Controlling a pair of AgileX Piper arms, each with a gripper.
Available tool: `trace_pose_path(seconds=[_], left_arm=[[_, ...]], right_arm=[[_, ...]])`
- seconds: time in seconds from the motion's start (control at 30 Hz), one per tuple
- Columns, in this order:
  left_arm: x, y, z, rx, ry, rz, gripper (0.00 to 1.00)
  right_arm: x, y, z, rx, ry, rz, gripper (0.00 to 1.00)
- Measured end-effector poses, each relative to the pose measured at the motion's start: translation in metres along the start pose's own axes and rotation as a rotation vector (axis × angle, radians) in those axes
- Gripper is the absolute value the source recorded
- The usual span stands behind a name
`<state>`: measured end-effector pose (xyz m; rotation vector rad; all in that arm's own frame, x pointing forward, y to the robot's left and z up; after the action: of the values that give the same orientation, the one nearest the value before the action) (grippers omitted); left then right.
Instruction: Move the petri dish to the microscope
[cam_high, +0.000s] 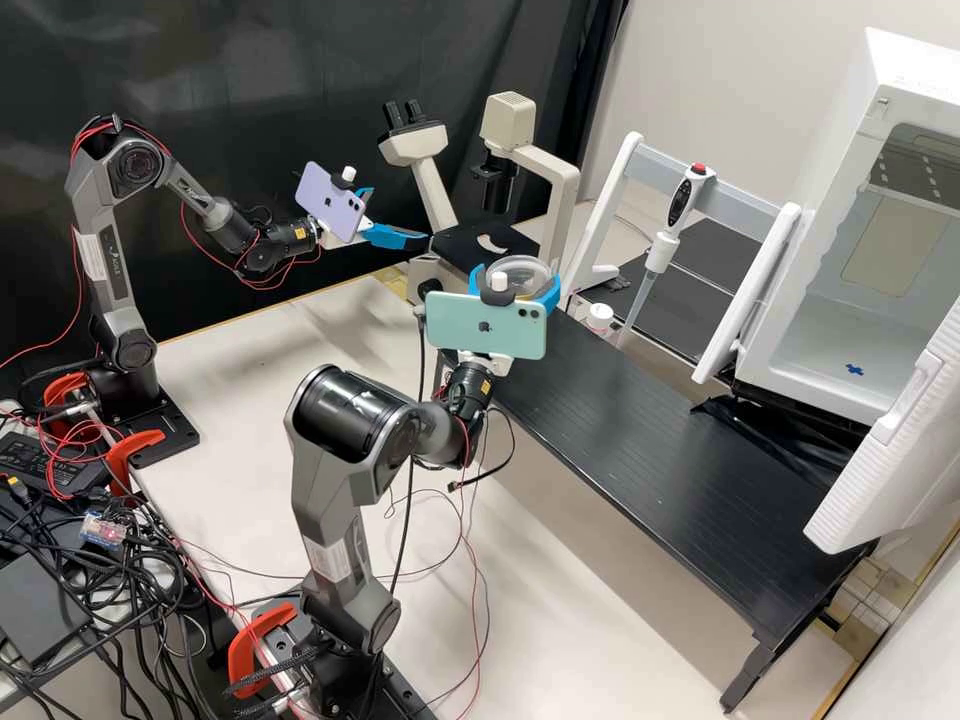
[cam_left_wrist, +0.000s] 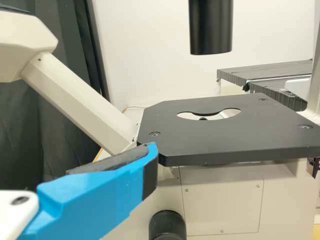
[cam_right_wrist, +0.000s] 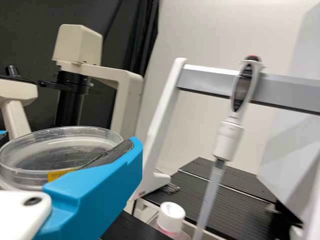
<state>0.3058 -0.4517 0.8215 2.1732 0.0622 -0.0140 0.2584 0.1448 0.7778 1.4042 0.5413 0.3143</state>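
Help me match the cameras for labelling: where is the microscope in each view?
High view: microscope, upper middle, beyond the petri dish.
Left wrist view: its black stage, beneath a dark tube.
Right wrist view: its cream lamp head, beyond the petri dish.
Shared landmark: the black curtain.

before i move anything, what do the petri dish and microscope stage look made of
Petri dish: clear, glossy, probably plastic, perhaps glass; see-through wall with highlights. Microscope stage: matt black, likely coated metal, by its crisp edges and recessed screws.

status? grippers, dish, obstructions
Right gripper holding dish, not yet on stage. Left gripper open, near stage; might crowd the approach.
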Motion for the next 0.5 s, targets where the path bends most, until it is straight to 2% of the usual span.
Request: trace_pose_path(seconds=[0.23,0.5], left_arm=[[0.000,0.000,0.000,0.000,0.000,0.000,1.00],[0.000,0.000,0.000,0.000,0.000,0.000,1.00]], right_arm=[[0.035,-0.021,-0.014,0.007,-0.005,-0.060,0.00],[0.077,-0.051,-0.023,-0.002,-0.060,-0.144,0.00]])
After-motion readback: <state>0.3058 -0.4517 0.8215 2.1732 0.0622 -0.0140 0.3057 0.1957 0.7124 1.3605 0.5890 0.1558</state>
